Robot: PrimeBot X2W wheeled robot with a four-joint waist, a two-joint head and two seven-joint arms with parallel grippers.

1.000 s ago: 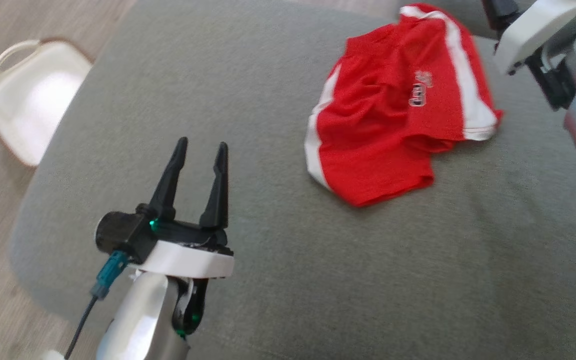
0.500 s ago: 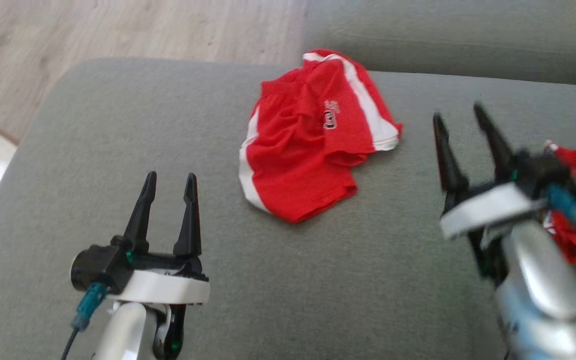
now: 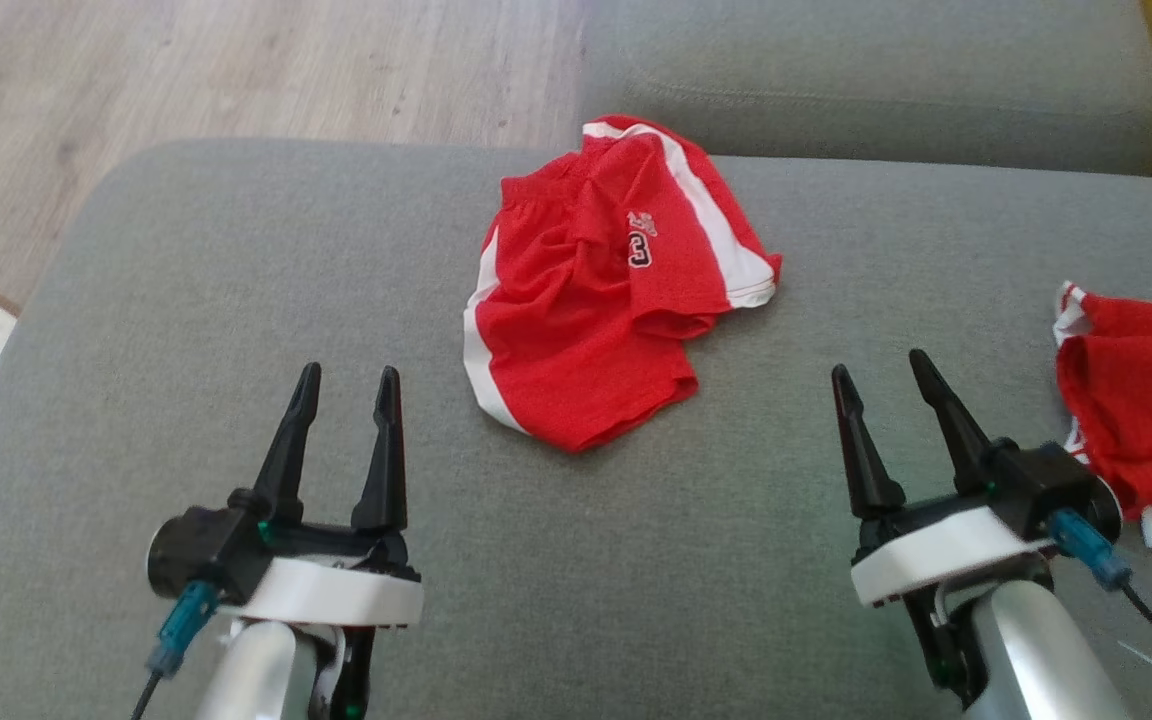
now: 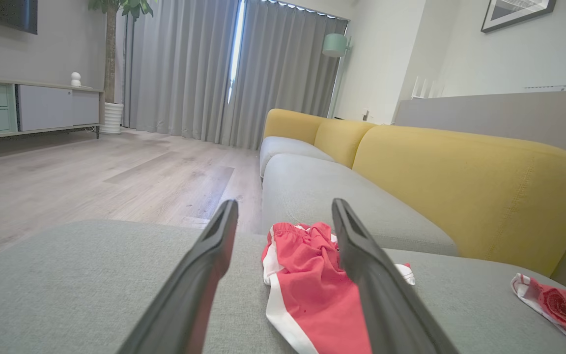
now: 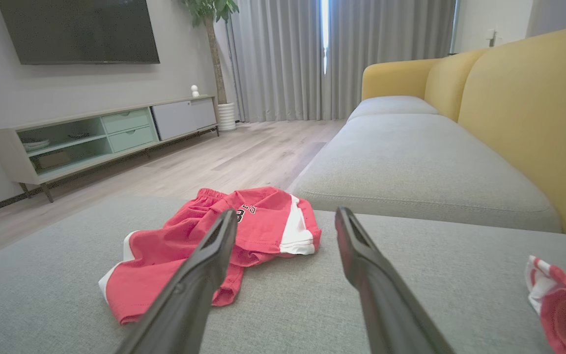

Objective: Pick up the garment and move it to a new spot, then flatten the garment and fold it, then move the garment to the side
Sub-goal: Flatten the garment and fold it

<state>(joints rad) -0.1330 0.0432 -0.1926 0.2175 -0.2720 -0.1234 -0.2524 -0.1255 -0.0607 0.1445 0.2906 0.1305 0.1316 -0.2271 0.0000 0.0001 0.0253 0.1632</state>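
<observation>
The garment [image 3: 601, 295], red shorts with white side stripes and a printed number, lies crumpled on the grey sofa cushion [image 3: 186, 290] in the middle of the head view. It also shows in the left wrist view [image 4: 312, 295] and the right wrist view [image 5: 204, 241]. My left gripper [image 3: 346, 375] stands open at the lower left, short of the garment and to its left. At the lower right my right gripper [image 3: 878, 362] is open too, apart from the garment. Both hold nothing.
A second red and white cloth [image 3: 1136, 410] lies at the cushion's right edge, close to my right gripper. Another grey cushion [image 3: 866, 80] lies beyond, with the yellow sofa back [image 4: 465, 182] to the right. Wooden floor [image 3: 236, 70] lies left of the cushion.
The head camera swung, so the whole picture shifted. My right gripper has come down into the lower right, open. The left gripper stays open and the garment lies as before.
</observation>
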